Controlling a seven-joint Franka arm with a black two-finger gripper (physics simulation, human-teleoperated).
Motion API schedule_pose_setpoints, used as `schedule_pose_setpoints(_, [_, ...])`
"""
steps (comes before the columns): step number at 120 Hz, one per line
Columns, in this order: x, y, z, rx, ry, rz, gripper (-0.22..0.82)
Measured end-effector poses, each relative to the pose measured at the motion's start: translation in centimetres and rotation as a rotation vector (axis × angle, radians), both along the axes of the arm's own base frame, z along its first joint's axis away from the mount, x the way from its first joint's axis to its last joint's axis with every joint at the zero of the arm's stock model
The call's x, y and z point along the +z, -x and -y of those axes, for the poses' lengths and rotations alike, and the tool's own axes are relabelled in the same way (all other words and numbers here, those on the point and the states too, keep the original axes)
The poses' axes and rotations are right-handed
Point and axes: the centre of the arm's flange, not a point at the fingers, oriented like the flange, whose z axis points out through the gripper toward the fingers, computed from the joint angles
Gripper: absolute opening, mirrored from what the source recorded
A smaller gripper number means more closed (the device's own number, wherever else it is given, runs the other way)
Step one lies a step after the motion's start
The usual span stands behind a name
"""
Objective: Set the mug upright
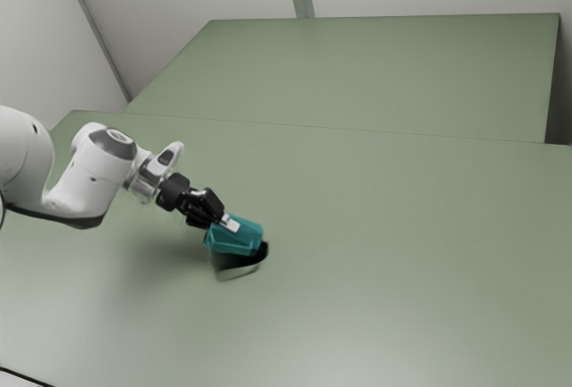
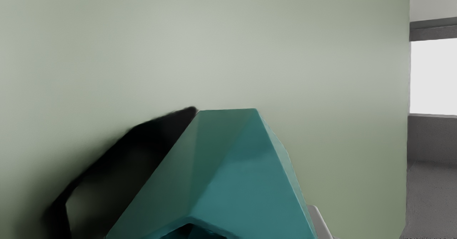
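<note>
Exterior view: over the green bench [image 1: 384,226], the claw [image 1: 222,225] grips the teal faceted mug [image 1: 239,238] between its fingers; the mug is tilted, and its dark shadow [image 1: 259,255] falls on the bench.

The bottom of the wrist view cuts across the scene: the mug [image 2: 246,182] is cropped there, and the arm [image 1: 89,177] is cropped by the exterior view's left edge.
</note>
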Motion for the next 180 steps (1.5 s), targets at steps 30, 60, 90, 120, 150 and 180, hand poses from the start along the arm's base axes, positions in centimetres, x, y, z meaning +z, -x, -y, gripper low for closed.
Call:
schedule_pose_setpoints(30, [6.4,-3.6,2.0,-0.157,-0.173,0.129,-0.17])
schedule_pose_setpoints(60, [10.7,-6.0,5.2,-0.414,-0.526,0.182,-0.18])
schedule_pose_setpoints(90, [10.0,-6.7,6.2,-0.51,-0.733,0.172,-0.18])
schedule_pose_setpoints(120, [8.3,-5.8,6.2,-0.513,-0.796,0.155,-0.18])
schedule_pose_setpoints(150, [7.5,-4.5,6.3,-0.529,-0.858,0.156,-0.18])
schedule_pose_setpoints(180, [6.3,-3.9,6.5,-0.553,-0.901,0.127,-0.18])
